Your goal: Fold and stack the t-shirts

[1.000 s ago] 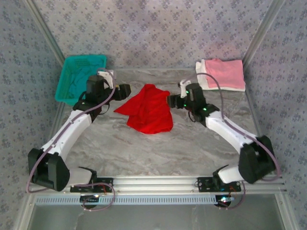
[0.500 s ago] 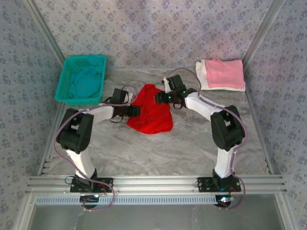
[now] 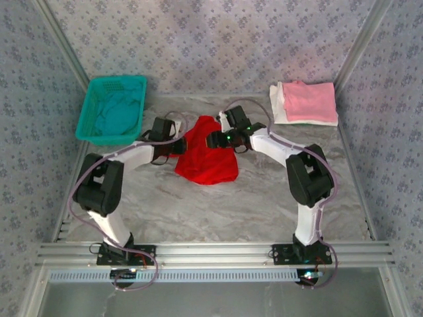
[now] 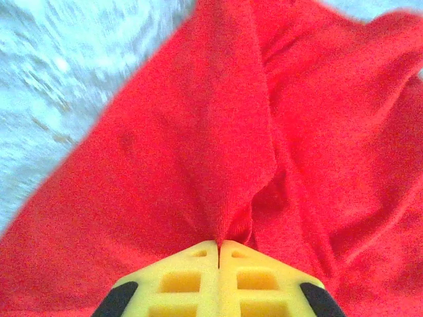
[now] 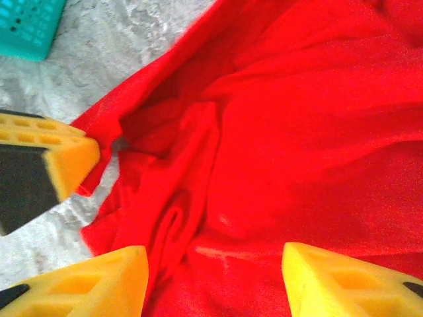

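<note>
— Question: has the left gripper (image 4: 219, 246) got anything?
— Yes, clenched tight on a raised fold of the red t-shirt (image 3: 210, 162), centre of the top view.
— And the right gripper (image 5: 213, 254)?
— Jaws spread over the same shirt, gripping nothing.

Red t-shirt (image 3: 209, 162) — teal basket (image 3: 116, 84)

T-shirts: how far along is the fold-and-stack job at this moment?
Done: the pink t-shirt lies folded on the white t-shirt at the far-right corner. In hand: the red t-shirt is crumpled mid-table, with the left claw shut on a ridge of it and the right claw open over it. Left: the teal t-shirt in the basket.
</note>
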{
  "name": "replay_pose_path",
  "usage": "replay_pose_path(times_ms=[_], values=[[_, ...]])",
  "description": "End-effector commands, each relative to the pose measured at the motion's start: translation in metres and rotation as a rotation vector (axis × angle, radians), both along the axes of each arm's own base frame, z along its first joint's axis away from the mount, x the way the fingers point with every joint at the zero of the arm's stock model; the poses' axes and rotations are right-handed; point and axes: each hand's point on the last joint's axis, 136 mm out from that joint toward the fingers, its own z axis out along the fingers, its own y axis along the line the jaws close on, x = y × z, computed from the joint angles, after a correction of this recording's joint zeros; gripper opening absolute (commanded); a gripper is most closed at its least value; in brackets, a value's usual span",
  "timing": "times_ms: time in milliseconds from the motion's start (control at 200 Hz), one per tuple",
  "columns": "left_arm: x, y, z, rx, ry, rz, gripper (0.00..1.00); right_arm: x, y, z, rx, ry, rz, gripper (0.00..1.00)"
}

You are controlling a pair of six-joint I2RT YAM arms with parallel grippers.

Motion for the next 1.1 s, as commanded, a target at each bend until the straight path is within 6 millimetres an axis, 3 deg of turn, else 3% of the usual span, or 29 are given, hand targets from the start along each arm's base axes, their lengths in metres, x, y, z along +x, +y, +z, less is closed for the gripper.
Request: replay_pose_path(times_ms=[0,385,490,625,655,765,919,1094], values=[[0.003,0.014,0.028,0.008,-0.093,0.057,0.00,0.000,0.027,0.000,0.074,0.048,0.034,0.57],[-0.003,0.039,0.046,0.037,-0.155,0.142,0.00,0.005,0.072,-0.044,0.035,0.124,0.080,0.57],[-0.003,0.045,0.052,0.028,-0.170,0.161,0.00,0.008,0.076,-0.054,0.039,0.145,0.076,0.43],[-0.001,0.057,0.061,0.019,-0.193,0.206,0.00,0.011,0.072,-0.048,0.044,0.125,0.058,0.19],[-0.001,0.059,0.064,0.015,-0.201,0.213,0.00,0.012,0.070,-0.043,0.047,0.118,0.055,0.12],[0.000,0.069,0.076,-0.009,-0.231,0.248,0.00,0.014,0.059,-0.021,0.072,0.070,0.038,0.00],[-0.002,0.082,0.102,-0.011,-0.294,0.286,0.00,0.015,0.036,0.028,0.123,-0.024,0.012,0.00],[-0.014,0.099,0.146,-0.023,-0.404,0.325,0.00,0.010,-0.006,0.086,0.153,-0.162,-0.039,0.00]])
